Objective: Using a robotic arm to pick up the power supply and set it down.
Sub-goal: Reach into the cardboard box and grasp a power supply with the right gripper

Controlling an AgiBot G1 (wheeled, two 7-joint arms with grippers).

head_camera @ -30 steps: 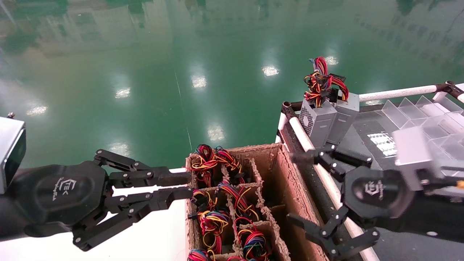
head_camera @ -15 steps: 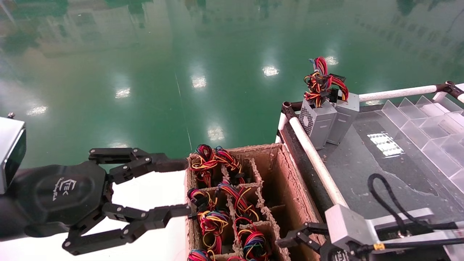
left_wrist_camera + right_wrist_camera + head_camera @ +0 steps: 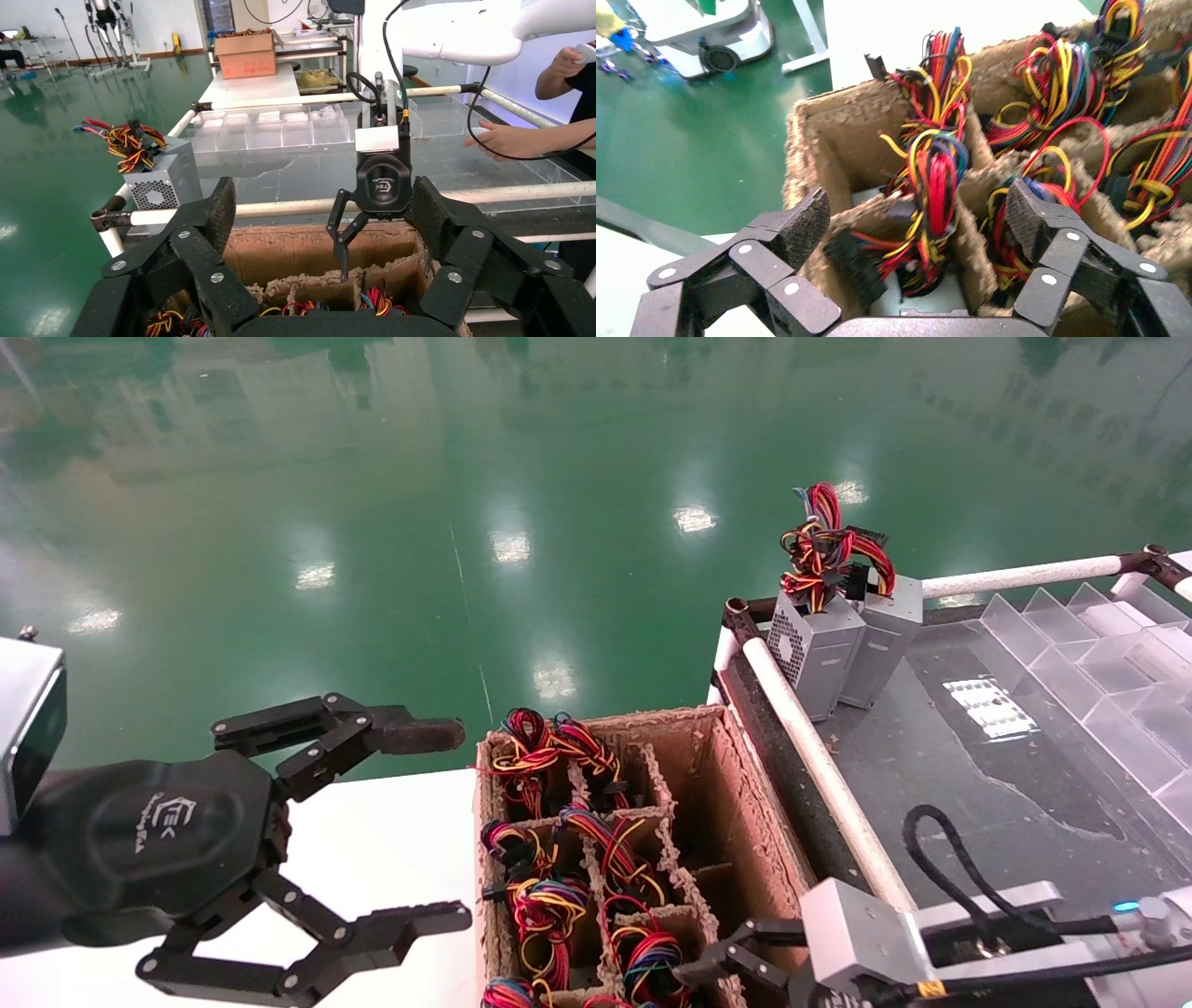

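Observation:
Two silver-grey power supplies [image 3: 829, 649] stand side by side at the far left corner of the dark table, a knot of red and yellow wires [image 3: 824, 547] on top. Nothing holds them. More power supplies sit in the brown crate [image 3: 745, 822], showing only their wire bundles [image 3: 545, 905]. My right gripper [image 3: 722, 971] hangs open over the crate's near end. In the right wrist view its fingers [image 3: 807, 225] straddle a red and yellow bundle [image 3: 933, 175] without touching it. My left gripper [image 3: 447, 826] stands wide open just left of the crate, holding nothing.
A white pipe rail [image 3: 819, 766] runs between crate and table. Clear plastic dividers [image 3: 1099, 654] fill the table's far right. A white surface [image 3: 391, 840] lies under my left gripper. A person's hands [image 3: 513, 137] hold a controller beyond the table.
My right gripper pulled back from the power supplies on the table and came down over the crate's near end. My left gripper's fingers spread from nearly together to wide open.

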